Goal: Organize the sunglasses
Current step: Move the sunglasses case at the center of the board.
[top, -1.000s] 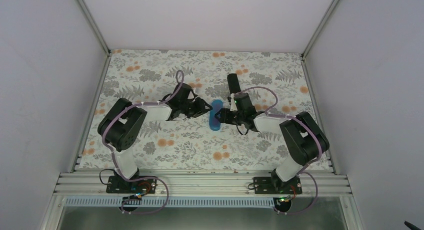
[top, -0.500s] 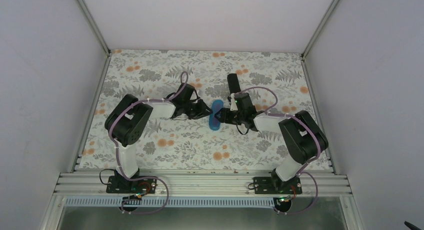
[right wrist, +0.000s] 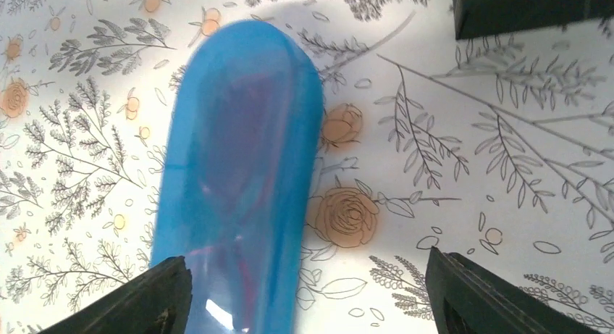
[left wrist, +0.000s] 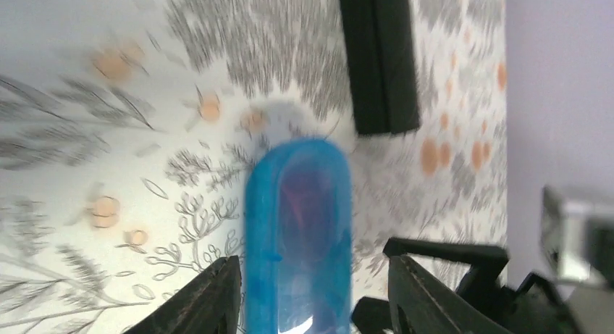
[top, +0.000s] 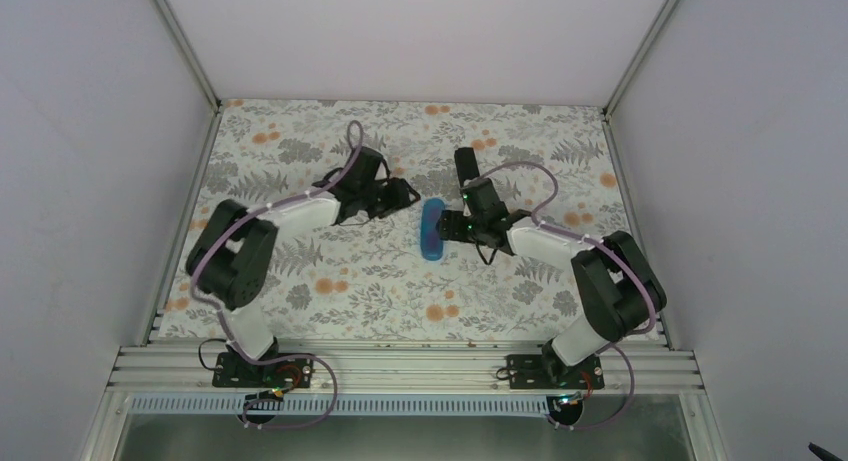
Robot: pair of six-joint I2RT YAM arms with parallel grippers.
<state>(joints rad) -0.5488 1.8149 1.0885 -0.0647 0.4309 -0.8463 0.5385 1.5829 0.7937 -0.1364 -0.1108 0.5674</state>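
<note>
Spread wide over floral table [top: 330, 291]: left gripper [left wrist: 311, 276], flanking glossy blue case [left wrist: 298, 225]. Gaping too: right gripper [right wrist: 308, 272], same case close by one finger. Beyond fingertips, black box [left wrist: 379, 59]. Inside case, faintly pink, sunglasses [left wrist: 300, 193].

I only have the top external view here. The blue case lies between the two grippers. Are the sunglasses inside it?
Observer: Seemingly yes. In the right wrist view a pink shape, likely the sunglasses, shows through the translucent case.
Reviewer: Is the left gripper gripping it?
Observer: No. Its wrist view shows the left gripper open, with a finger on either side of the case, not closed on it.
Reviewer: And the right?
Observer: The right gripper is open wide. The case lies close to one finger, but I cannot tell whether they touch.
</note>
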